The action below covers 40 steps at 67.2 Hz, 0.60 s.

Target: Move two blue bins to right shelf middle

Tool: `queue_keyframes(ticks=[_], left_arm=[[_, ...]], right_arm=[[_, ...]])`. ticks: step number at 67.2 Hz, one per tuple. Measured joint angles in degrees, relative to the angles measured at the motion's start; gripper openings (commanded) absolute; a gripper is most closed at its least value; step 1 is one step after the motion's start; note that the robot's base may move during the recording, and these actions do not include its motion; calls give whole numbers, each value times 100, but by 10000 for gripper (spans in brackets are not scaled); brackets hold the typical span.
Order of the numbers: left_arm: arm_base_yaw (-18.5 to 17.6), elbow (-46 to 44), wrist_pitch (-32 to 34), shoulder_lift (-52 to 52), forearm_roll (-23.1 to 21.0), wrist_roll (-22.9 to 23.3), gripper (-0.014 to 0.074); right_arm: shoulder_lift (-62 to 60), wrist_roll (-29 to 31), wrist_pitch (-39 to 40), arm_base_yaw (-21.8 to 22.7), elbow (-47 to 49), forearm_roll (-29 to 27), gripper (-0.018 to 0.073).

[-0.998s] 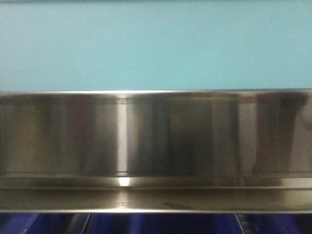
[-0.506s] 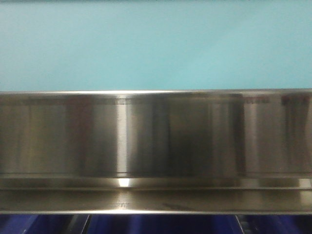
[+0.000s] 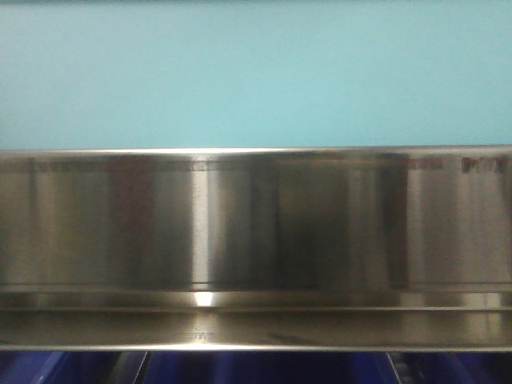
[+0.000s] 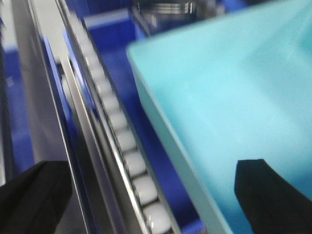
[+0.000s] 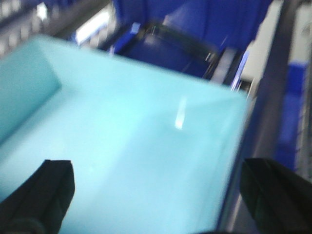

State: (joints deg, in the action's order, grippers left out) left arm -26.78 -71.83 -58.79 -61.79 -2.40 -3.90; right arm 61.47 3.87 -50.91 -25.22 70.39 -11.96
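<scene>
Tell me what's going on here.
Both arms are at a light blue bin beside a roller track. The left pincer is open, straddling the bin's left wall; the right pincer is open across its right wall. Neither has clamped yet. Both wrist views are blurred. The front view shows mainly the steel shelf rail.

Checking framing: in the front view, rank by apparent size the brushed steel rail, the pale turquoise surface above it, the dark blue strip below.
1. Brushed steel rail: largest band.
2. Pale turquoise surface: somewhat smaller.
3. Dark blue strip: thinnest, cut by the frame edge.
All cropped, so true sizes unsure.
</scene>
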Motion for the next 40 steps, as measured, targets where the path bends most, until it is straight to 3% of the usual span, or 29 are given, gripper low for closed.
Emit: queue_keyframes(ticks=[7, 23, 40], left_arm=[[0, -283, -483, -587, 0, 249, 571], [-24, -1056, -1082, -1424, 24, 746, 571], [-428, -1650, -1097, -2037, 240, 982, 571]], right_arm=[[557, -387, -574, -150, 439, 198, 569], [1178, -1547, -1609, -188, 1112, 1573, 569], [1359, -1754, -1885, -142, 1176, 1765, 569]])
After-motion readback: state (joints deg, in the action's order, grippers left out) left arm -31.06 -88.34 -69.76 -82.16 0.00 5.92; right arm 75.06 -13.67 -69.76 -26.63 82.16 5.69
